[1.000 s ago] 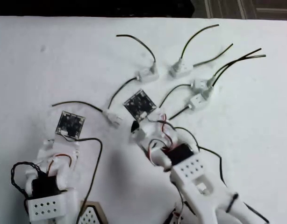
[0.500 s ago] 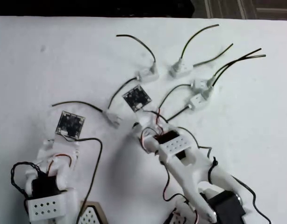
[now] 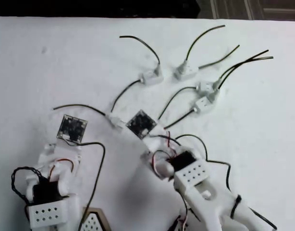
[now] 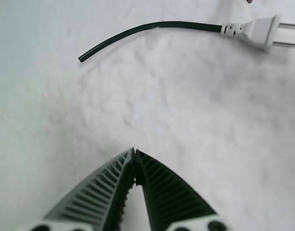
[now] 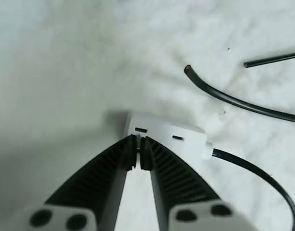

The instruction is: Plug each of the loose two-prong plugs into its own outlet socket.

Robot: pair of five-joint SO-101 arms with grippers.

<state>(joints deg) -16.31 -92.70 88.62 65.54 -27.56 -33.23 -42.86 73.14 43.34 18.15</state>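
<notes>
A loose white two-prong plug point(image 3: 116, 121) with a short black cord lies on the white table between the two arms. In the left wrist view the same plug point(image 4: 259, 32) lies well beyond my left gripper point(image 4: 134, 156), which is shut with nothing in it. The left arm point(image 3: 54, 163) sits at the front left. My right gripper point(image 5: 138, 147) is shut, its tips against the near edge of a white outlet socket point(image 5: 164, 134) with two slots and a black cord. The right arm point(image 3: 190, 173) hides that socket from above.
Several white plug-and-socket pairs point(image 3: 150, 77) point(image 3: 183, 71) point(image 3: 205, 95) with black cords lie at the back right. Two loose cord ends point(image 5: 187, 69) point(image 5: 267, 59) lie just past the socket. The table's far edge point(image 3: 90, 18) meets a dark background.
The right arm pushed forward toward the back of the table, then drew back toward the front. The left arm and the loose plug stayed where they were.
</notes>
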